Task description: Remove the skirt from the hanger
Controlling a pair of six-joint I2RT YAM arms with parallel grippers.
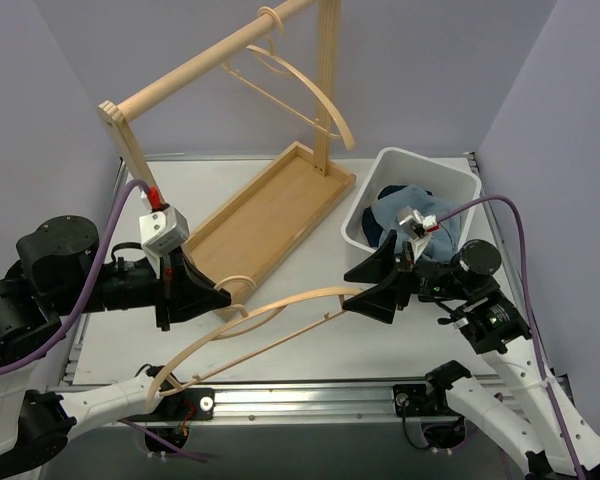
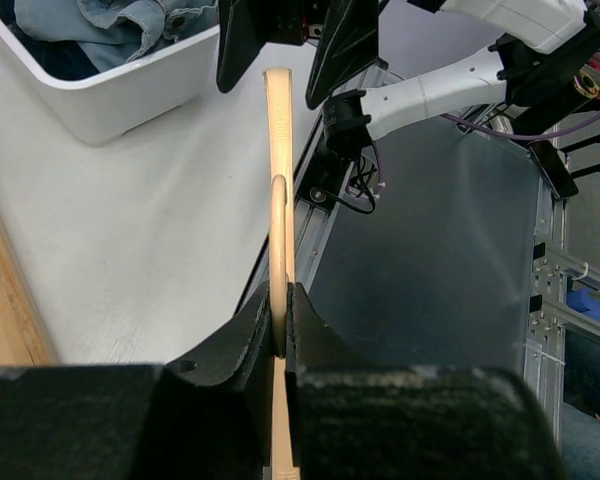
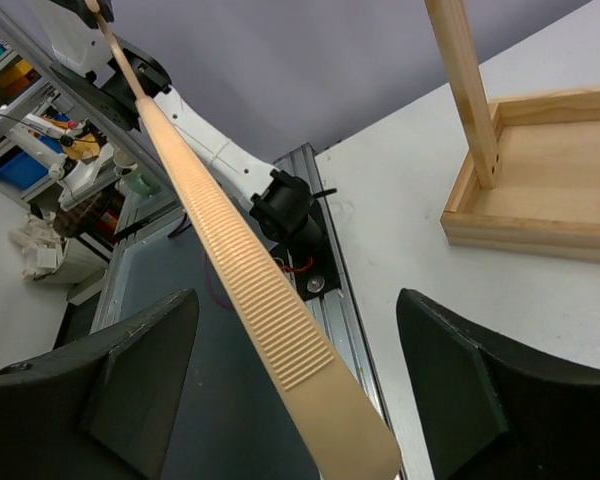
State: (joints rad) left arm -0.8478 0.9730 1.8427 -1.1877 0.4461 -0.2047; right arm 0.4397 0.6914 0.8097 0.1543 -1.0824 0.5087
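Note:
A bare wooden hanger [image 1: 280, 305] hangs over the table's front edge, its curved arm running from near my left base to my right gripper. My left gripper [image 1: 223, 294] is shut on its wooden hook, and the left wrist view shows the jaws [image 2: 283, 300] pinched on the hanger [image 2: 278, 120]. My right gripper [image 1: 352, 290] stands open around the hanger's right end. In the right wrist view the ribbed tip [image 3: 280, 330] lies between the fingers, touching neither. The skirt [image 1: 388, 212], blue fabric, lies bunched in the white bin [image 1: 425, 165].
A wooden rack with a tray base [image 1: 270, 215] and a slanted rail [image 1: 210, 60] stands at the back centre. A second bare hanger [image 1: 310, 85] hangs on the rail. The rack's post [image 3: 465, 90] shows in the right wrist view. The bin [image 2: 130, 100] sits right of the rack.

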